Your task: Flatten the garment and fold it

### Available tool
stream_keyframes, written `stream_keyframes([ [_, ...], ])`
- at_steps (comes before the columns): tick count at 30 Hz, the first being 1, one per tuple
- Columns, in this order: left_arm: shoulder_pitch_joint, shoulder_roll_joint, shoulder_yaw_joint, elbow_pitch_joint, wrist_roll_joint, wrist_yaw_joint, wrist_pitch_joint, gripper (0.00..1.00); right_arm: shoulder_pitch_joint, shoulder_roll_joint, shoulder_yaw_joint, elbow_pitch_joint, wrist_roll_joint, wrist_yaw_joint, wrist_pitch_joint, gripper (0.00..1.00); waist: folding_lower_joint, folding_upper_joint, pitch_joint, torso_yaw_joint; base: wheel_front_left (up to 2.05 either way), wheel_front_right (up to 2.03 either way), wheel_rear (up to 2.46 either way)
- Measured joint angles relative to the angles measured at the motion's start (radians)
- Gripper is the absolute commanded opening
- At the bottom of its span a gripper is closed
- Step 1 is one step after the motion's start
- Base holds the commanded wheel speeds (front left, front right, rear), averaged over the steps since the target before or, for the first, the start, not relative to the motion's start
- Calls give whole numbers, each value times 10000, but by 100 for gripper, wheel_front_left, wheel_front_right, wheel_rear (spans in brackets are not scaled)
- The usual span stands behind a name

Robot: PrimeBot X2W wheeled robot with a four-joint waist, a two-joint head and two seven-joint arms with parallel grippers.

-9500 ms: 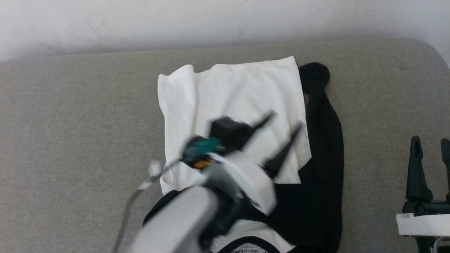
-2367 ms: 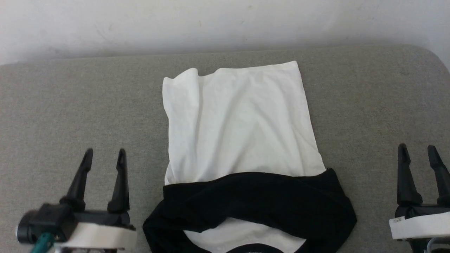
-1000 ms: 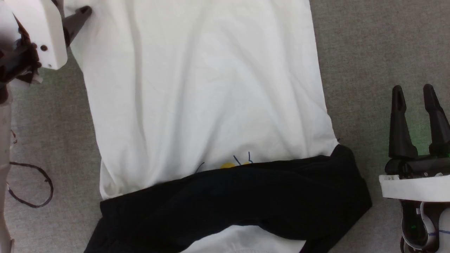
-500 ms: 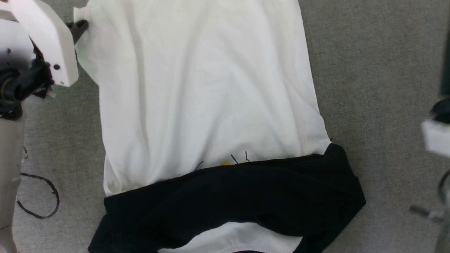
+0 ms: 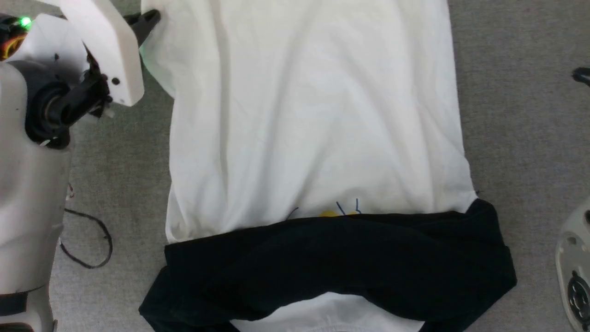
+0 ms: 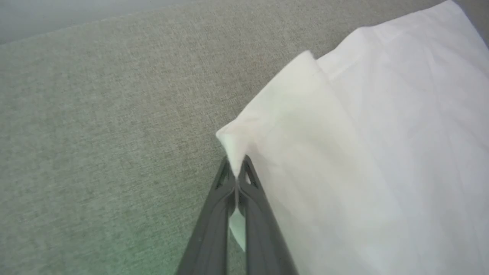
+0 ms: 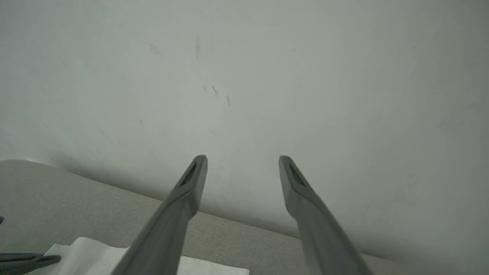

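The garment (image 5: 313,120) lies spread on the grey cushioned surface (image 5: 521,138), its white body towards the far side. Its black sleeves and shoulders (image 5: 341,267) are folded across the near end, and a bit of yellow-and-blue print (image 5: 341,212) peeks out above them. My left gripper (image 5: 147,20) is at the garment's far left corner. In the left wrist view it (image 6: 237,172) is shut on that white corner (image 6: 233,145), which stands pinched up between the fingers. My right gripper (image 7: 242,164) is open and empty, raised and facing the pale wall.
My pale left arm (image 5: 32,184) runs down the left side, with a thin black cable loop (image 5: 87,240) lying beside it. Part of the right arm (image 5: 574,267) shows at the lower right. The wall (image 7: 244,76) rises behind the surface's far edge.
My left gripper has shut on the garment's far left corner. The right gripper has risen from the lower right of the head view. The head camera has shifted a lot.
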Motion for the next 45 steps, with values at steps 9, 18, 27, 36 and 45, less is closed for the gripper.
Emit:
stream_keyframes([
  [9,-510,-433,-320,92,-65,-111,-357,0,-267,522,-1149,3478,-1900,-2,1898,100,0,0,485,714,0,0,0],
  [18,-1105,-543,-495,-38,-199,-190,-522,0,113,616,-1367,3956,-2711,-2,2546,100,-1,0,1137,1219,0,0,0],
  [27,-1319,-660,-616,146,-286,-270,-775,0,91,596,-1181,3586,-2445,-2,3237,0,-2,0,1304,1463,0,0,0],
  [36,-1129,-539,-646,639,-263,-272,-1732,0,677,639,-1057,3317,-2150,-2,2337,0,0,0,701,1346,0,0,0],
  [45,-913,-121,-441,593,640,-274,-4778,0,1154,646,-1037,2828,-1478,-2,119,0,0,0,-403,1081,0,0,0],
])
